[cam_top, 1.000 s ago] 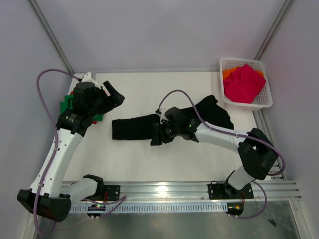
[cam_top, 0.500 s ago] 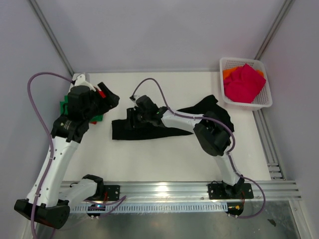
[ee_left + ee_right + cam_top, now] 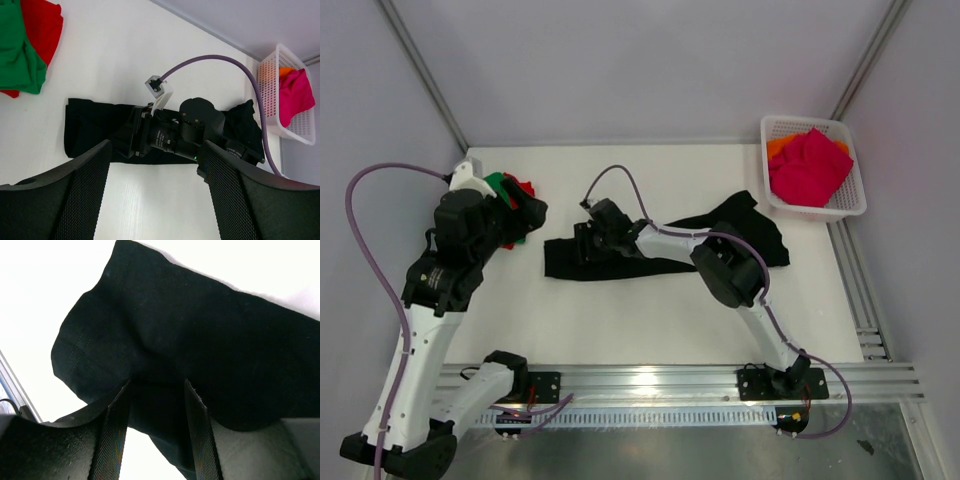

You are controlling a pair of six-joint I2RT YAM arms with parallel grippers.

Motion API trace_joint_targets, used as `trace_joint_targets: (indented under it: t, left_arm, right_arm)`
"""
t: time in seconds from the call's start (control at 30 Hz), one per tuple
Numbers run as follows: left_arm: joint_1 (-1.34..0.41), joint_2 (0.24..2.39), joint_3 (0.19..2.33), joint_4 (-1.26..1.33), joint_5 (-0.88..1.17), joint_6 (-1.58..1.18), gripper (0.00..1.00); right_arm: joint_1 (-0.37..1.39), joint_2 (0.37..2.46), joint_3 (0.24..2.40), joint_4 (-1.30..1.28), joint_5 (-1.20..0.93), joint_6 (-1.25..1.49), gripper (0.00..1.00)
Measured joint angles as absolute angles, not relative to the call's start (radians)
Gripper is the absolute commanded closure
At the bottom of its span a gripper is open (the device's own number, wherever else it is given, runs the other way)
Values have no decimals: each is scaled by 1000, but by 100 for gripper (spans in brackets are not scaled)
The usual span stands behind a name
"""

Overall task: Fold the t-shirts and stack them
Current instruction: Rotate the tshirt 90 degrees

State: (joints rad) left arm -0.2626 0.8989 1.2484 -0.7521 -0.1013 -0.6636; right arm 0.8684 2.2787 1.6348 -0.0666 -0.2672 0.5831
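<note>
Now | black shirt [image 3: 565, 262] lies left-to-right on bench [image 3: 650, 320] | my right end effector [image 3: 156, 385] over its left half, cloth between fingers, grip I cannot tell | left end effector [image 3: 156, 147] wide, empty, farther left

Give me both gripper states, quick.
Left gripper: open, empty.
Right gripper: fingers astride the black t-shirt; whether it grips cannot be told.
</note>
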Motion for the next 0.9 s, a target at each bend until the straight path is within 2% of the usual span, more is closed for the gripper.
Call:
trace_joint_targets:
  t: [0.13,0.33,0.9]
  left_arm:
    - [-263,876,1258,-768,-115,-659,24]
    - [-263,896,1259,-778,-116,-647,24]
    - [-263,1053,1311,-752,-83,-626,24]
  right_arm:
    - [868,2273,1614,-49,-278,582,49]
    - [876,2184,1462,-10,-343,548,49]
    - [928,1751,859,-2,-516,446,49]
